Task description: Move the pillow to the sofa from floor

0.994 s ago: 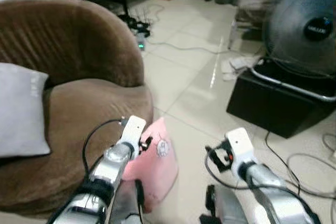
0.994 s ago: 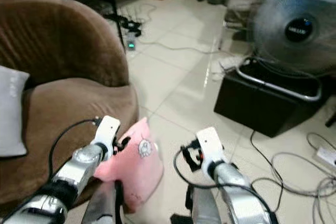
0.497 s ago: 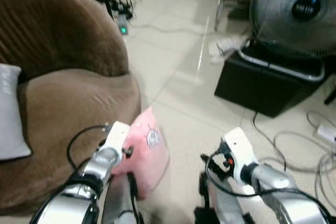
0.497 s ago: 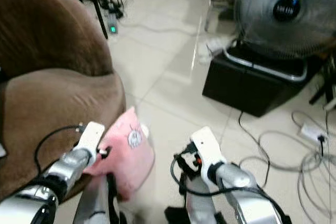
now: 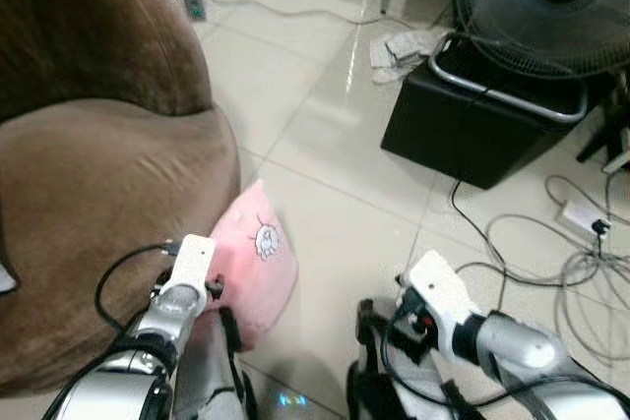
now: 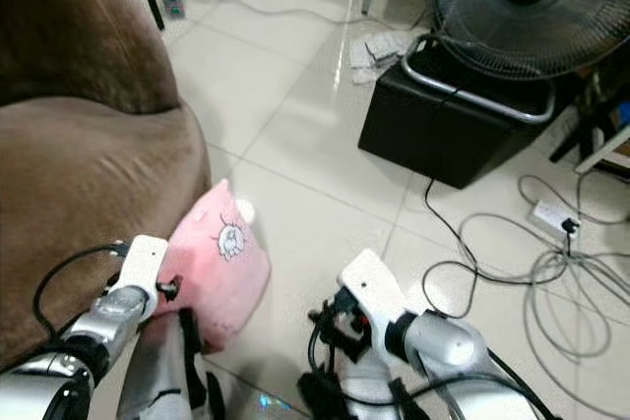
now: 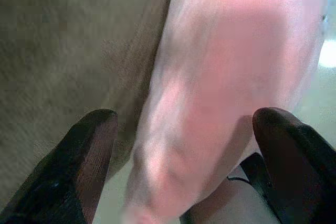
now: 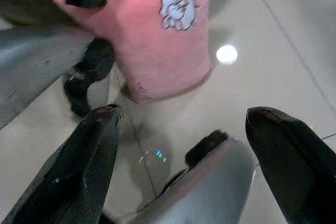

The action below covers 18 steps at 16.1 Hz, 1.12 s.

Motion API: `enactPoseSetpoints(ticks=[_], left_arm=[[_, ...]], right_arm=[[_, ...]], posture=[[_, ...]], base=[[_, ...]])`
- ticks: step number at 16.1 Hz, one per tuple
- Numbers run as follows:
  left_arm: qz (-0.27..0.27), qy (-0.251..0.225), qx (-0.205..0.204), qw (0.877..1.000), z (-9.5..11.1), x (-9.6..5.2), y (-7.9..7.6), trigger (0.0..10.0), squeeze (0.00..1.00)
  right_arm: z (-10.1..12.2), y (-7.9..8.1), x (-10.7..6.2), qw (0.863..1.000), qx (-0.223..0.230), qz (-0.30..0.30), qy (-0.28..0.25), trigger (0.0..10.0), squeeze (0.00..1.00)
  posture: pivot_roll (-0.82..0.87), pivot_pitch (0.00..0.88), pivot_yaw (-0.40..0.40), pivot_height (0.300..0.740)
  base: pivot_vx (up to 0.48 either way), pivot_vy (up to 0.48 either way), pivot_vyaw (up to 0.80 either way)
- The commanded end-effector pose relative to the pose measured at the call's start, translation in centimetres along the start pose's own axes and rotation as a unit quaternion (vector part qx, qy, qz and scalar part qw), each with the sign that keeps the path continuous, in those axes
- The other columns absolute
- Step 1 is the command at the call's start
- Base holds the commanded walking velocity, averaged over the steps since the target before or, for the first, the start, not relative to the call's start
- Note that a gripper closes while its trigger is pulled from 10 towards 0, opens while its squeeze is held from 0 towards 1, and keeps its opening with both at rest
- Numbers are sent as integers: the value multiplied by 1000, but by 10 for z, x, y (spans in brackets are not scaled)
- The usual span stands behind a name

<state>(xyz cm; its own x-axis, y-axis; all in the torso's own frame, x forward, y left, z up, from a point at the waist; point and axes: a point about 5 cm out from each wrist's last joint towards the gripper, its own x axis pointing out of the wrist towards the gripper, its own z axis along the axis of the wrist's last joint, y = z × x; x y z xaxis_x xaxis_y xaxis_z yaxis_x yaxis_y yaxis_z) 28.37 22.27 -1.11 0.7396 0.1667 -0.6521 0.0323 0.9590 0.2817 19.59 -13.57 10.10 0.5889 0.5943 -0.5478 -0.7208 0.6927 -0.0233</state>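
A pink pillow (image 5: 251,261) with a small white cartoon patch lies on the tiled floor, leaning against the front of the brown sofa (image 5: 98,174). My left arm (image 5: 175,294) reaches down at the pillow's near edge. In the left wrist view the left gripper (image 7: 186,121) is open, its two black fingers (image 7: 86,156) spread to either side of the pillow (image 7: 236,66), with the sofa fabric beside it. My right gripper (image 8: 184,119) is open above the floor, a short way from the pillow (image 8: 152,24). The right arm (image 5: 463,327) is to the pillow's right.
A black box (image 5: 472,135) carrying a standing fan (image 5: 546,2) sits at the right rear. Loose cables (image 5: 536,263) and a power strip (image 5: 581,215) lie on the tiles to the right. Crumpled cloth (image 5: 404,46) lies near the box. My own legs (image 5: 212,381) are directly below.
The camera has tipped down and swung right, so the grey cushion has left the picture. The left arm has dropped lower, with the left wrist nearer the pillow's near edge. The pillow stays on the floor.
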Motion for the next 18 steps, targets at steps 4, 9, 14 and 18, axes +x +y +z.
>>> enactPoseSetpoints(ticks=[4, 9, 14, 18], left_arm=[[6, 32, -22, 999, -29, -4, 2, 10000, 192], [53, 20, -6, 998, -39, -8, 20, 10000, 0], [48, 22, -29, 998, -44, -9, 24, 9451, 0], [65, 38, -7, 997, -49, -10, 30, 0, 0]], right_arm=[[3, 7, -16, 999, -24, 33, 9, 10000, 0], [3, 7, -27, 999, -38, 30, 4, 10000, 0], [1, 10, -27, 999, -35, 41, 2, 10000, 0], [6, 15, -29, 998, -34, 54, -2, 10000, 0]], posture=[[-314, 246, -132, 585], [-339, 217, -199, 585], [-333, 206, -211, 585], [-339, 200, -203, 585]], base=[[0, 0, 0], [0, 0, 0], [0, 0, 0], [0, 0, 0]])
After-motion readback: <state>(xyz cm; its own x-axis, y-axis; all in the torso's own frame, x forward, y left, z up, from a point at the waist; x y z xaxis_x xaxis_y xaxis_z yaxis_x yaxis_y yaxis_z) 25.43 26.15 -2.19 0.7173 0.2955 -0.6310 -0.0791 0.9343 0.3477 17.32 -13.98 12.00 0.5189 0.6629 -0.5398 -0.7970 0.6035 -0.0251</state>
